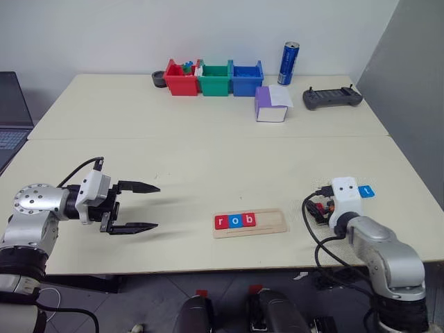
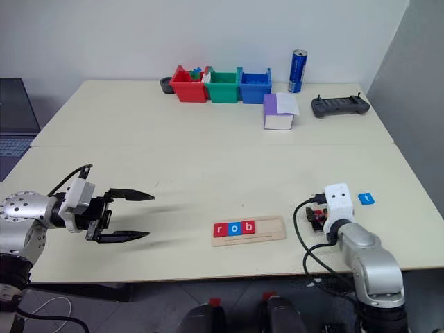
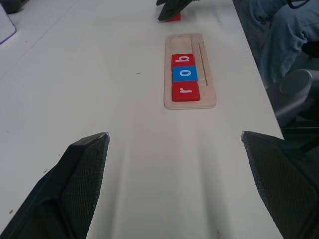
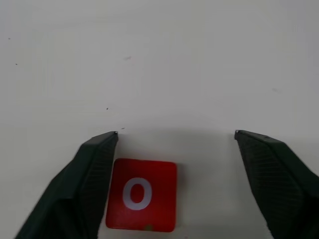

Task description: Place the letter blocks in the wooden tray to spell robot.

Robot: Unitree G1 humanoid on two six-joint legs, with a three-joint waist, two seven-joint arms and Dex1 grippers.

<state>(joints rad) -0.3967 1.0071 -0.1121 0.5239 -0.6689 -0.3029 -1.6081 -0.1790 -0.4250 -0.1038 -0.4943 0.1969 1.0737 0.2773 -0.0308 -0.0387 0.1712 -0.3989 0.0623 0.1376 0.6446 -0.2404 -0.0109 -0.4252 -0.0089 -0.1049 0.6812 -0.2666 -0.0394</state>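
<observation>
A: Where is the red o block [image 4: 142,194]?

B: On the table, between your right gripper [image 4: 175,133]'s wide-open fingers, hugging one. Centre it before closing.

A: And the left gripper [image 1: 142,207]?

B: Open, empty, facing the wooden tray [image 1: 274,223].

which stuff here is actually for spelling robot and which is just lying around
For the job: wooden tray holding r, o, b; loose red o tile; blue t tile.

Lying about: three bins, can, purple-and-white box, black controller, laptop.
</observation>
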